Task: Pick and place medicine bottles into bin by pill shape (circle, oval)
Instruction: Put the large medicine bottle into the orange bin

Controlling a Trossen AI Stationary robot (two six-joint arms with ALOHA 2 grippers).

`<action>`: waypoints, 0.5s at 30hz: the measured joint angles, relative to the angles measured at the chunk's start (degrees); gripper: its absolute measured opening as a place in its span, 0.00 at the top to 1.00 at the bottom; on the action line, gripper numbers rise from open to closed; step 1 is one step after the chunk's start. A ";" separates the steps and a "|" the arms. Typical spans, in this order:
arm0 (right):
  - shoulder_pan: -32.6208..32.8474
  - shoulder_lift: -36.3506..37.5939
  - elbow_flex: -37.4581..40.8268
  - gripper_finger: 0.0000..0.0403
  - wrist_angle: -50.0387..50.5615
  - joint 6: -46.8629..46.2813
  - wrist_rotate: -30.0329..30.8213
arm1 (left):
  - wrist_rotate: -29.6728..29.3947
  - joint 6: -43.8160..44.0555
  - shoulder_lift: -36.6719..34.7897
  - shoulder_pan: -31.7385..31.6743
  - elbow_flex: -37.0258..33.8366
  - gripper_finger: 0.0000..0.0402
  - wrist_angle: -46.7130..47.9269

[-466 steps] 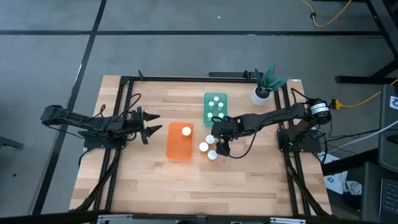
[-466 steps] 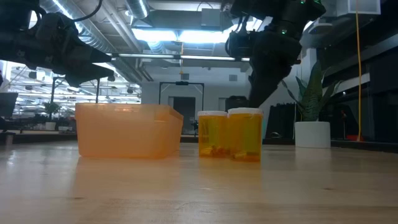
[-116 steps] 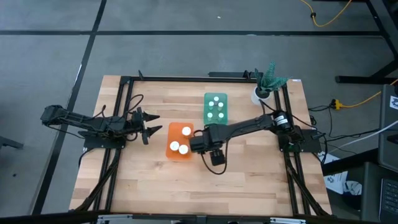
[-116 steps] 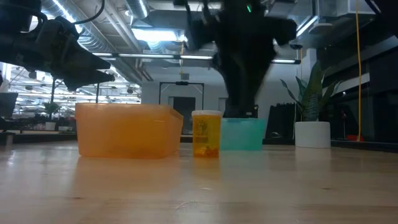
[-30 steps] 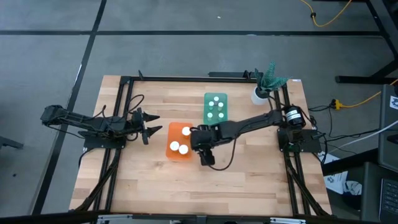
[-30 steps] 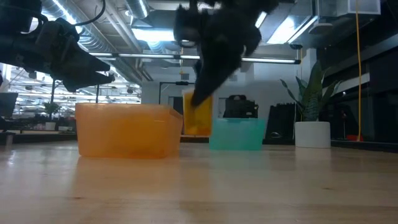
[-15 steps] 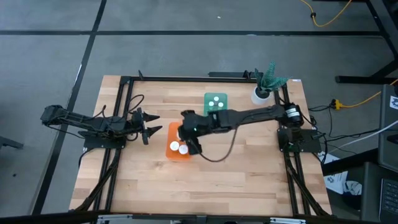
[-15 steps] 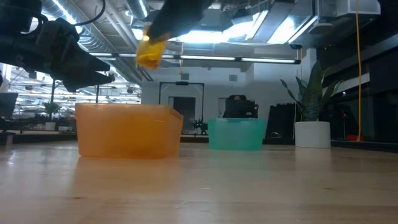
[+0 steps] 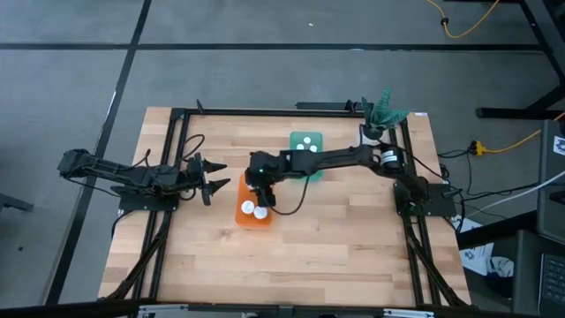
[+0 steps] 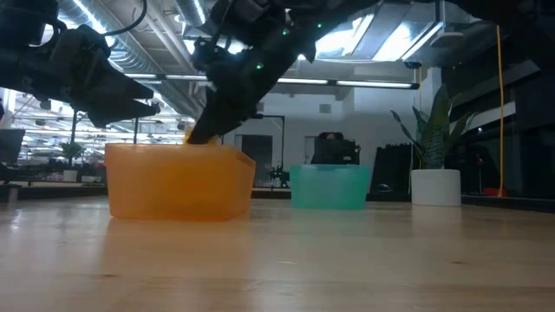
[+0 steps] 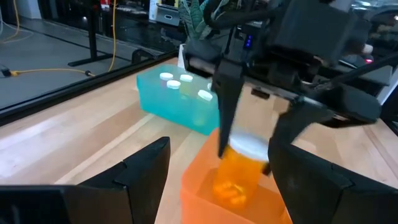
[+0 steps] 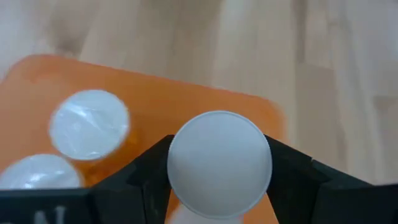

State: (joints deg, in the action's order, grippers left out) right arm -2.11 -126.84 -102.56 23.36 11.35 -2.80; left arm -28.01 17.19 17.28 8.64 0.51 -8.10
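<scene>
Right arm is stretched long from its base at the bench's right edge, reaching across toward the middle, wrist bent so the right tool (image 9: 259, 187) points straight down. Its two dark fingers (image 12: 151, 163) sit clamped on either side of a white-capped bottle (image 12: 219, 163). Left arm lies low along the left edge, left tool (image 9: 214, 177) aimed inward, fingers spread apart, holding nothing.

Dark tool (image 10: 198, 132) over orange bin (image 10: 178, 181), teal bin (image 10: 329, 187)

A pale wooden table (image 9: 353, 256) with a smooth, faintly shiny top. Two translucent plastic bins, orange (image 10: 178, 182) and teal (image 10: 329, 186). The bottle's cap (image 12: 219, 163) is matt white plastic.
</scene>
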 joint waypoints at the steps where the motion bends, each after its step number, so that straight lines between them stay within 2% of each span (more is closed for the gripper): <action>1: -0.04 -0.45 -0.02 0.47 -0.09 -0.32 -0.46 | 0.00 -0.27 -0.02 0.00 -0.02 0.35 -0.02; 10: -0.06 -1.88 -0.07 0.46 0.42 -2.88 -1.11 | 0.00 -1.07 -0.02 0.00 -0.01 0.35 0.00; 15: -0.01 -1.96 -0.07 0.40 0.53 -3.43 -3.03 | 0.00 -1.07 -0.02 0.00 -0.02 0.35 0.00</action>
State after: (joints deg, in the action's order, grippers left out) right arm -2.12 -128.79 -102.63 23.89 7.92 -5.83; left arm -28.01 16.12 17.26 8.64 0.50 -8.10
